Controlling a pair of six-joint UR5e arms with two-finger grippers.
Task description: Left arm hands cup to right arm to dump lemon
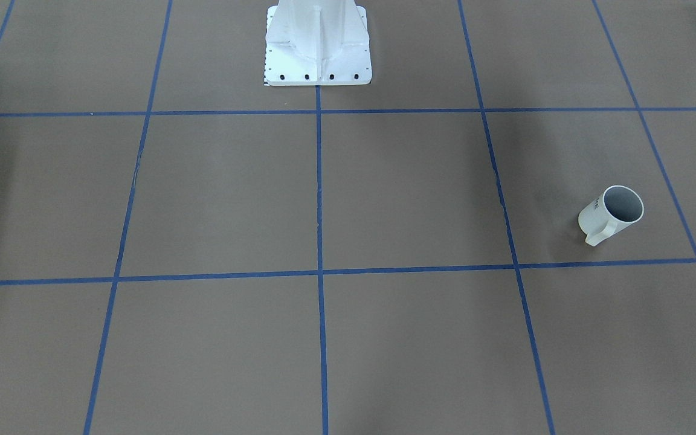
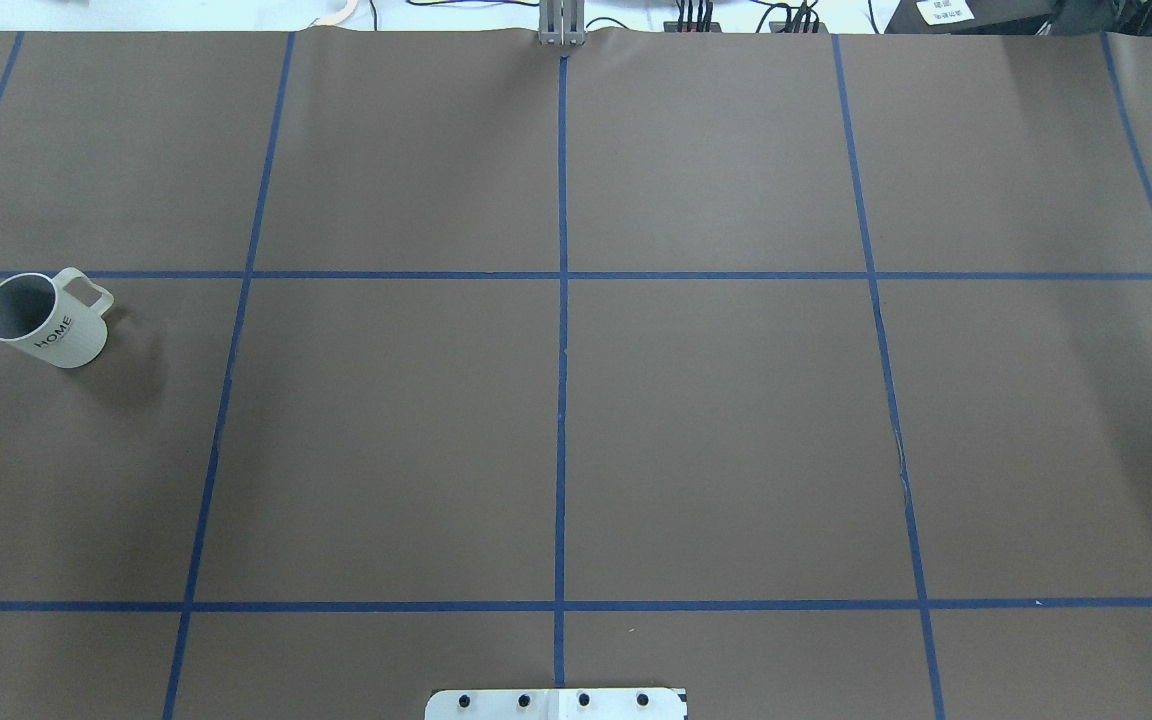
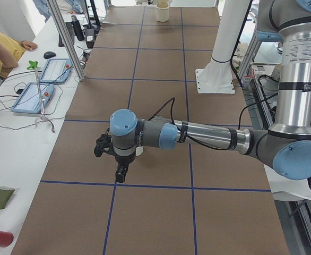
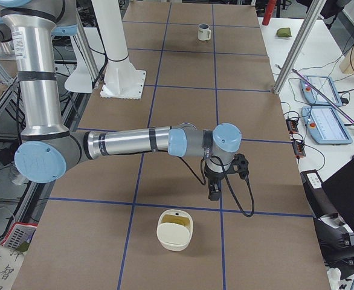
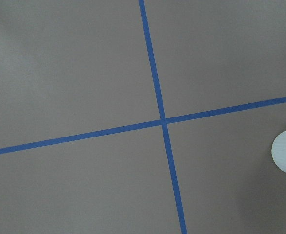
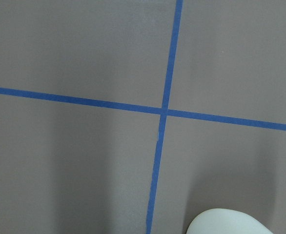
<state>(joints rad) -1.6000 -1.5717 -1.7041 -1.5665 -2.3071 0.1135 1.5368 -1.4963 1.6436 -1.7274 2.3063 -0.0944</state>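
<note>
The white cup (image 2: 46, 320) marked "HOME" stands upright near the table's left edge, handle toward the far side; what I see of its inside is grey. The same cup (image 1: 611, 212) sits at the right of the front view and far off as the cup (image 4: 204, 31) in the right side view. No lemon shows in it. My left gripper (image 3: 121, 174) points down over a tape crossing, right beside the cup's spot. The right gripper (image 4: 214, 192) hangs at the table's other end. Both show only in side views, so I cannot tell whether they are open.
A cream lidded bin, partly open, with a yellowish inside, sits just in front of the right gripper, and its rim (image 6: 226, 223) enters the right wrist view. The white robot pedestal (image 1: 318, 45) stands at mid-table. Control pendants (image 3: 36, 95) and a person's arm (image 3: 7, 50) are alongside.
</note>
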